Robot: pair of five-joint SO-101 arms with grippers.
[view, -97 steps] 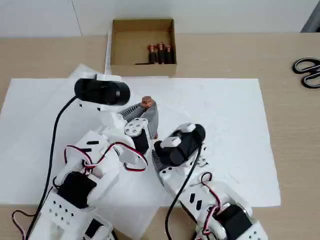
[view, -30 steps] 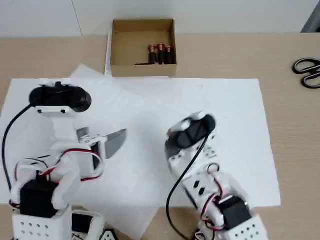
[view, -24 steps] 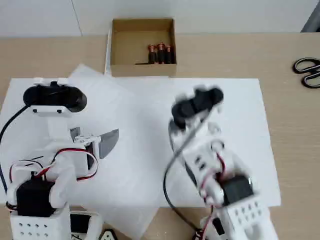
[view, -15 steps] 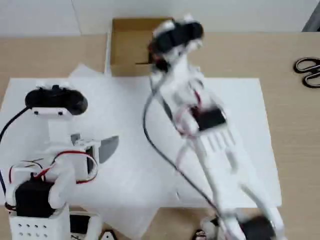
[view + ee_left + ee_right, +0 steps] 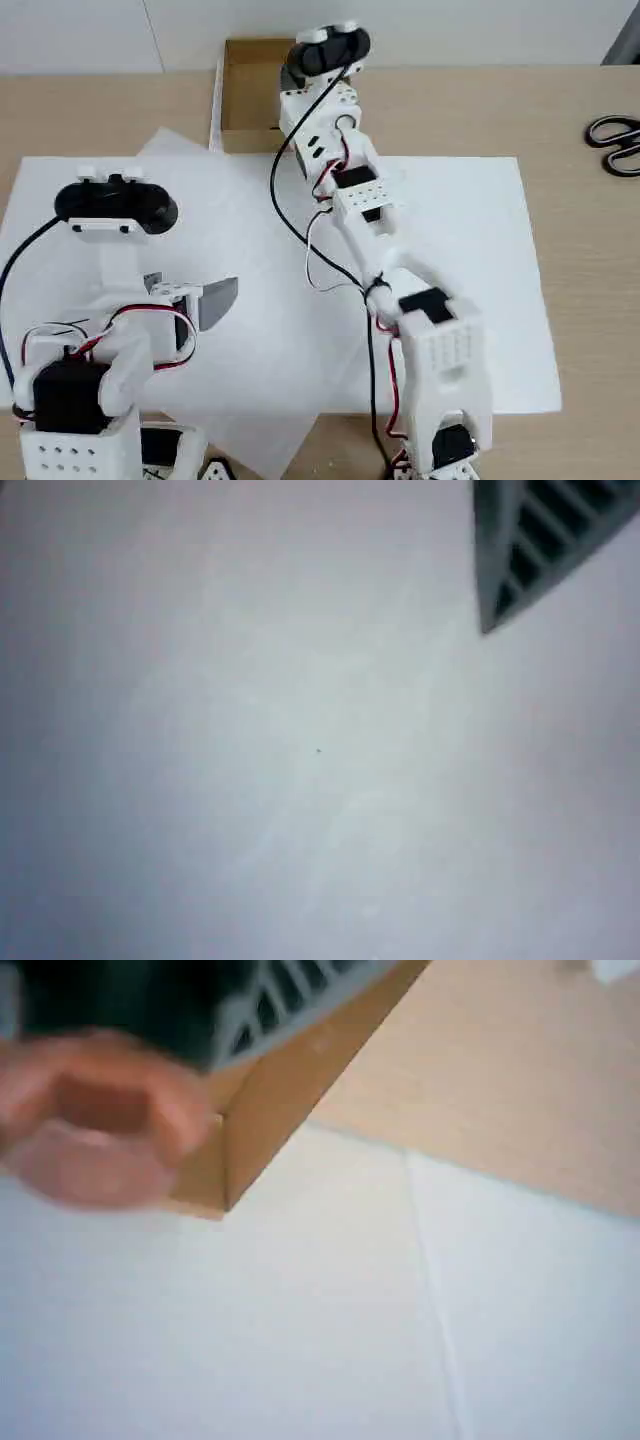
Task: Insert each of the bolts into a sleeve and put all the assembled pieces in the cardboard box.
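Presently, the right arm lies stretched across the large white paper sheet (image 5: 470, 230) to the brown open-topped cardboard box (image 5: 248, 95) at the far edge of the light wooden table (image 5: 520, 110). In the high view its wrist and black camera cover the right half of the box interior, so the contents there cannot be checked. In the right wrist view the right gripper (image 5: 170, 1070) is clamped on a copper-coloured bolt-and-sleeve piece (image 5: 90, 1130), which is heavily blurred. The piece sits against a grey finger (image 5: 285, 1000), just beside an outer corner of the box wall. Whether it is above the opening cannot be told.

The left gripper (image 5: 195, 292) hangs over the paper near the left arm's base, well apart from the box, with its jaws spread and nothing between them. Black-handled scissors (image 5: 615, 145) lie on bare table at the right edge, well apart from both arms.
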